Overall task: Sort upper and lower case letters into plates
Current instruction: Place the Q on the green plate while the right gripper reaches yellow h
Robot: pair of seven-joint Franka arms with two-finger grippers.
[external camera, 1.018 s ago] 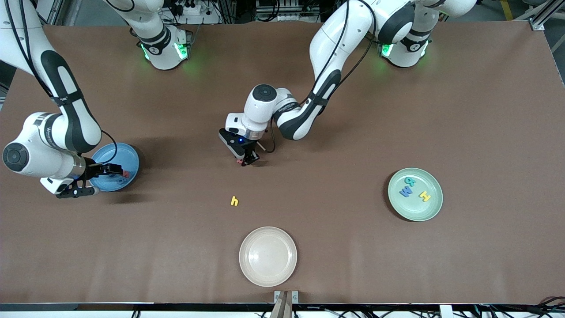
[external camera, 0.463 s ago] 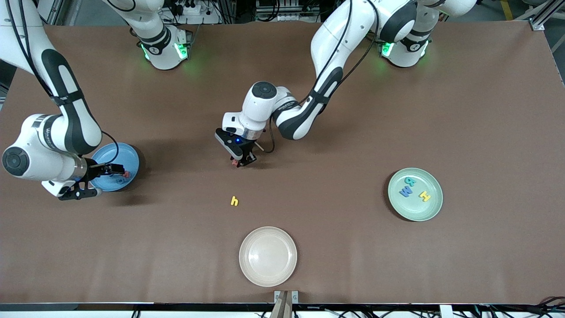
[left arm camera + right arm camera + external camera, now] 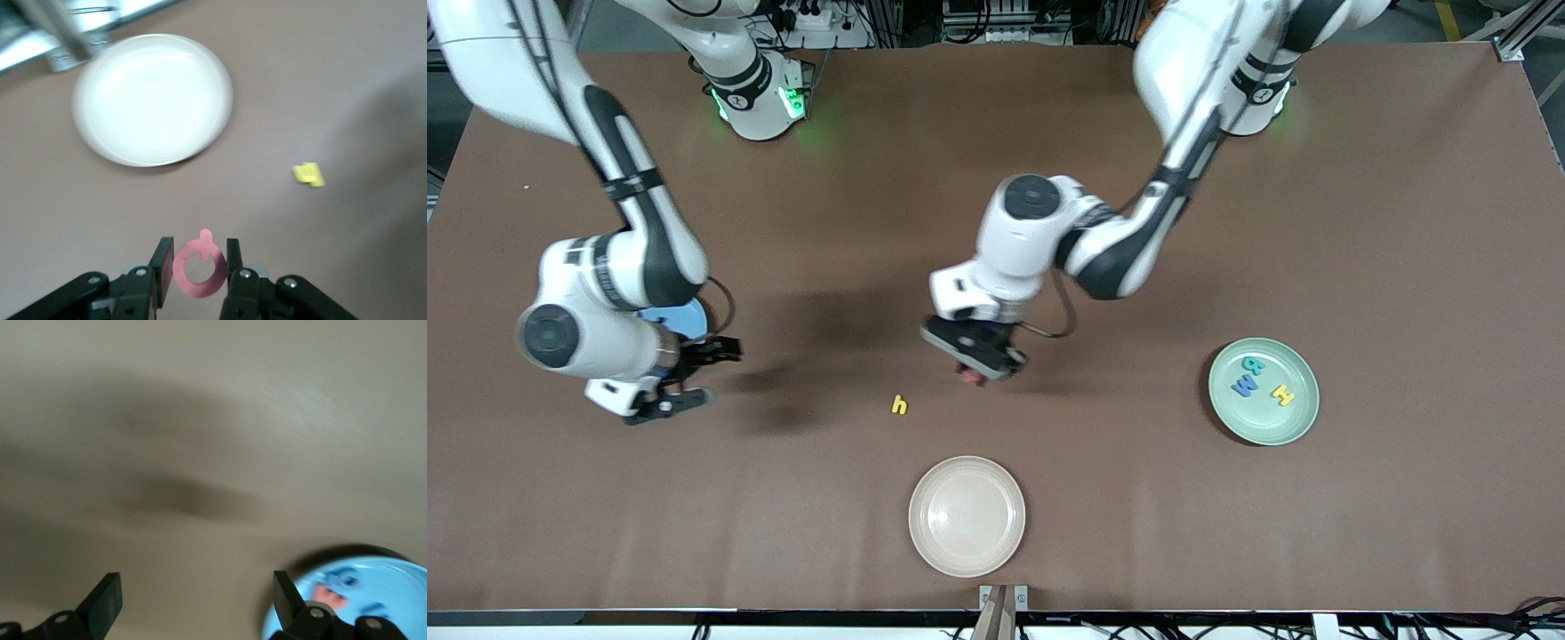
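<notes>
My left gripper [image 3: 980,366] is shut on a red ring-shaped letter [image 3: 969,377] and holds it above the bare table; the left wrist view shows the letter [image 3: 179,270] pinched between the jaws of that gripper [image 3: 197,257]. A yellow letter h [image 3: 899,404] lies on the table near it and also shows in the left wrist view [image 3: 308,175]. My right gripper [image 3: 694,373] is open and empty beside the blue plate [image 3: 687,317], which the arm mostly hides. The right wrist view shows that plate [image 3: 393,587] with a red letter [image 3: 327,594] in it. The pale green plate [image 3: 1303,418] holds teal [image 3: 1255,364], blue [image 3: 1244,385] and yellow [image 3: 1282,395] letters.
A cream-white plate [image 3: 967,516] stands empty near the table's front edge, nearer to the front camera than the yellow h; it also shows in the left wrist view [image 3: 152,99].
My left gripper has lifted the red letter off the table and carried it toward the front camera and the green plate. My right gripper has moved off the blue plate toward the table's middle.
</notes>
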